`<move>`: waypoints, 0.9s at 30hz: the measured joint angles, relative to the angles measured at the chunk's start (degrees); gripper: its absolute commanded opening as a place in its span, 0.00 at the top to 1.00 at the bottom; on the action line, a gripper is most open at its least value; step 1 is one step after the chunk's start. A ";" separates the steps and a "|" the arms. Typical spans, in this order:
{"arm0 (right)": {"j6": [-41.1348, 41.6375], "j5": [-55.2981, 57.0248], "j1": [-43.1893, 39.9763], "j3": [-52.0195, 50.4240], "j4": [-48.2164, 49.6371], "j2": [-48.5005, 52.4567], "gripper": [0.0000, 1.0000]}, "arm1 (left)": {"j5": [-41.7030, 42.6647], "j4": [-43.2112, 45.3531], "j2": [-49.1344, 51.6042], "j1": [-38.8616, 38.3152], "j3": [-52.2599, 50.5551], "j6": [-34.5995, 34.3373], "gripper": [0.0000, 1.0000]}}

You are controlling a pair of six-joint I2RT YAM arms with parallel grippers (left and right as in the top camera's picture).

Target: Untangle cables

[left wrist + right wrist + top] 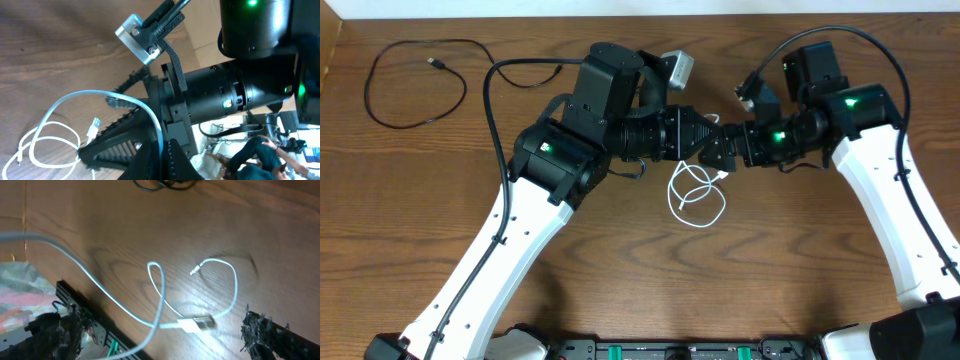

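A white cable [695, 196] hangs in loose loops above the table at the centre. My left gripper [713, 138] is shut on one strand of the white cable [161, 131], which runs up between its closed fingers [176, 160]. My right gripper [728, 156] faces it, open wide over the table. Its two fingers [262, 330] stand on either side of the cable's flat plug [197, 324] without touching it. The small plug [194, 271] lies further off. One black cable [415, 85] lies spread in a loop at the far left. Another black cable [162, 184] shows only at the top of the right wrist view.
Both arms meet over the table's middle, and the right arm's body [225, 95] fills the left wrist view. A thick arm cable [495, 110] curves beside the left arm. A metal camera block [678, 68] sits just behind the left wrist.
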 measured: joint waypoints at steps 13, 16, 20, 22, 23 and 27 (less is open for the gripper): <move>-0.44 -0.22 2.93 0.00 3.21 0.00 0.05 | 1.75 9.07 0.00 0.04 0.00 -10.25 0.93; -0.24 -0.20 2.93 -0.02 4.33 0.00 0.21 | 2.01 11.26 0.00 0.04 0.00 -12.48 0.92; 1.01 -0.24 2.93 -0.07 5.73 0.00 0.43 | 2.56 13.22 0.00 0.04 0.00 -15.19 0.93; 1.31 -0.33 2.93 -0.07 6.29 0.00 0.58 | 3.10 14.03 0.00 0.04 0.00 -16.09 0.92; 1.27 -0.35 2.93 -0.07 6.60 0.00 0.64 | 3.30 14.21 0.00 0.04 0.00 -16.35 0.93; 1.62 -0.28 2.93 -0.09 7.13 0.00 0.95 | 3.52 14.36 0.00 0.04 0.00 -17.22 0.92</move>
